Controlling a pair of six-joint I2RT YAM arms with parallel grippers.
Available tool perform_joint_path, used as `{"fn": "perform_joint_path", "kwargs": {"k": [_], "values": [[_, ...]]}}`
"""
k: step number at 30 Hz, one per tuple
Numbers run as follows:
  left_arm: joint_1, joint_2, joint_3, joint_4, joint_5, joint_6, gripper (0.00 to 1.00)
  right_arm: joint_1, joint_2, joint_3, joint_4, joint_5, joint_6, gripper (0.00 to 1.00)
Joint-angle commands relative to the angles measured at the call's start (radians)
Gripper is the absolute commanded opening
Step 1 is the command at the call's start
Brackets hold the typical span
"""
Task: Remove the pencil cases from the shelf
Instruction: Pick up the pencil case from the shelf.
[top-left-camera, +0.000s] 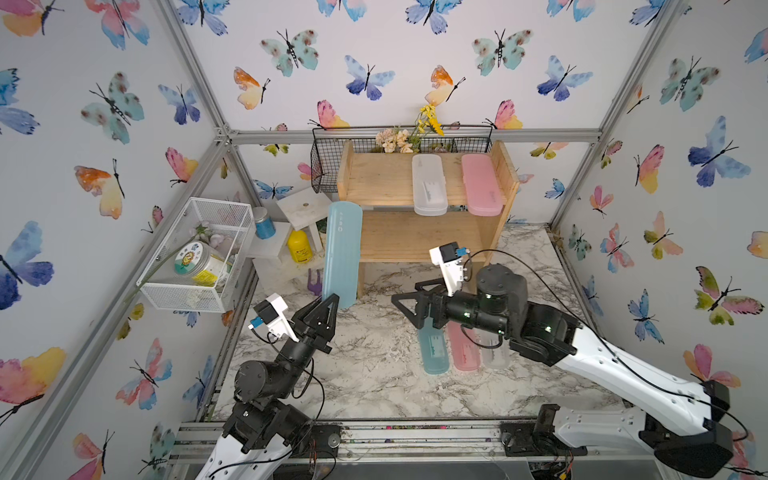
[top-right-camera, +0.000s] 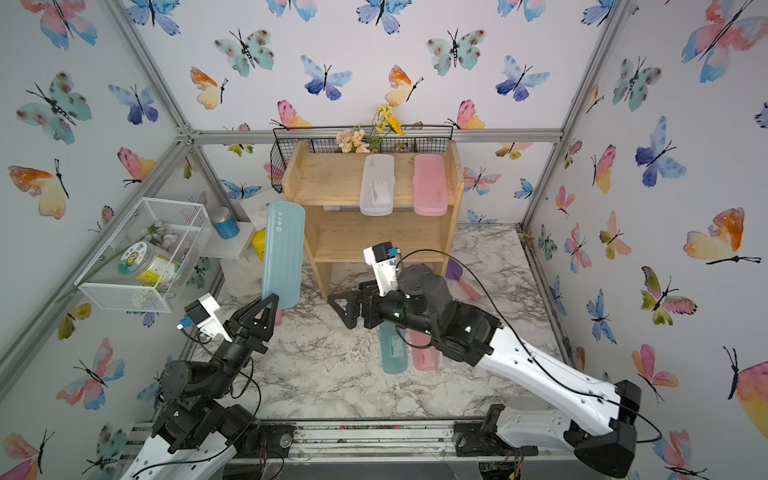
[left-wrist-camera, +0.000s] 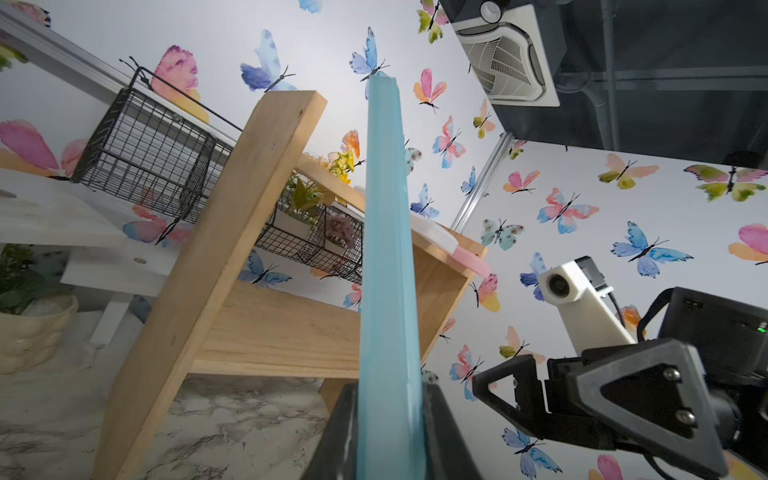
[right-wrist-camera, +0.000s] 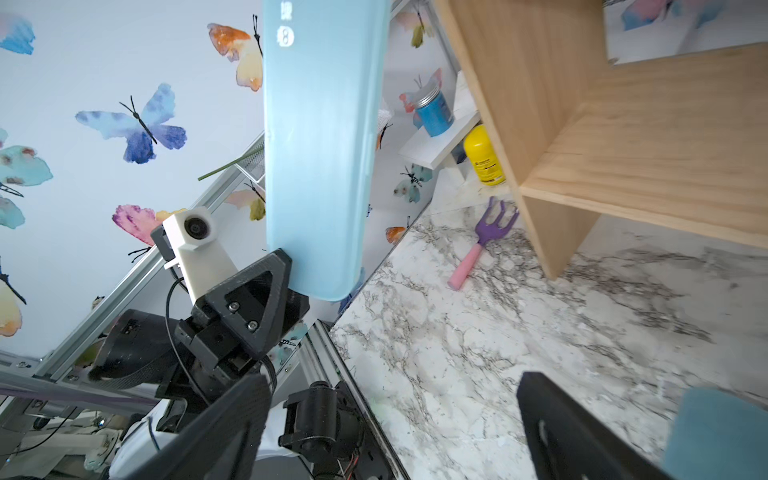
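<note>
The left gripper (top-left-camera: 332, 300) is closed narrowly on the bottom end of a teal pencil case (top-left-camera: 343, 253), one jaw on each flat face. It holds the case nearly upright in the air, clear of the marble table (top-left-camera: 374, 374). The case stands just beside the left side panel of the wooden shelf (top-left-camera: 386, 183); the right wrist view shows a gap between the two. The right gripper (top-left-camera: 405, 291) has its jaws spread wide and holds nothing. It hovers above the table in front of the shelf, with its fingers pointing toward the held case. On the shelf's top tier, a white pencil case (top-left-camera: 429, 185) and a pink pencil case (top-left-camera: 482, 185) lie side by side near the right end, both overhanging the front edge. Under the right arm, three more lie in a row on the table: a teal table case (top-left-camera: 434, 351), a pink table case (top-left-camera: 463, 349) and a clear table case (top-left-camera: 496, 353), all partly hidden. A purple garden fork (right-wrist-camera: 494, 224) lies by the shelf's left leg. A black wire basket (top-left-camera: 328, 166) hangs behind the shelf.
</note>
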Motion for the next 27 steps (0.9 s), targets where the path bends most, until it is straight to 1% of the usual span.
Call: {"fn": "perform_joint_path", "kwargs": {"k": [1,7,12,18,22,27], "values": [[-0.003,-0.035,0.01,-0.02,-0.059,0.035,0.01,0.006,0.071,0.03,0.153,0.016,0.048,0.99],[-0.003,-0.057,0.014,-0.069,-0.07,0.045,0.02,0.01,0.232,0.192,0.19,-0.051,0.057,0.99],[-0.003,-0.065,0.017,-0.092,-0.082,0.052,0.02,0.016,0.342,0.311,0.194,-0.07,0.06,0.99],[-0.003,-0.058,0.016,-0.093,-0.088,0.052,0.02,0.018,0.435,0.437,0.116,-0.051,0.057,0.99],[-0.003,-0.049,0.018,-0.092,-0.09,0.051,0.03,0.018,0.484,0.504,0.05,-0.005,0.049,0.99],[-0.004,-0.045,0.018,-0.092,-0.091,0.055,0.03,0.022,0.524,0.542,0.037,-0.002,0.049,0.99]]}}
